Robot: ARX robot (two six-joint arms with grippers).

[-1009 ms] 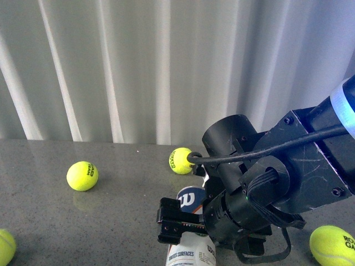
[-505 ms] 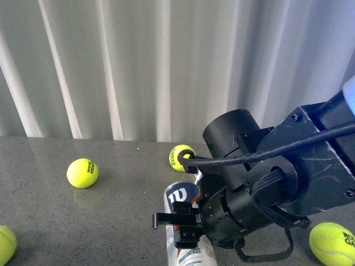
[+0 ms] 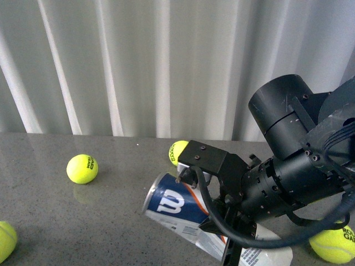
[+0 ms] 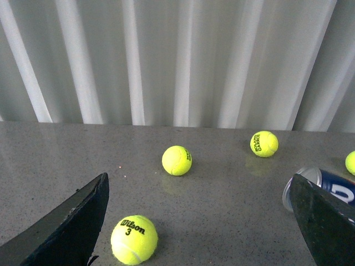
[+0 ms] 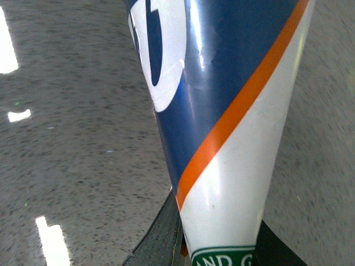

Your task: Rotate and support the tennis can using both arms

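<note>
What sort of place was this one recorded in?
Probably a staged robot test bench, not a court or home: a grey speckled stone-look tabletop, a plain white pleated curtain as backdrop, and loose yellow tennis balls scattered around a navy, white and orange Wilson tennis can.

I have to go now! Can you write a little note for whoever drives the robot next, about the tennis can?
Right pincer: shut on the tennis can.
Left pincer: open, empty, apart from the can.
Can: tipped well over, its metal rim toward the robot's left.
Done: right pincer has its grip.
Left to do: bring the left pincer in to support the can, then finish rotating it.
</note>
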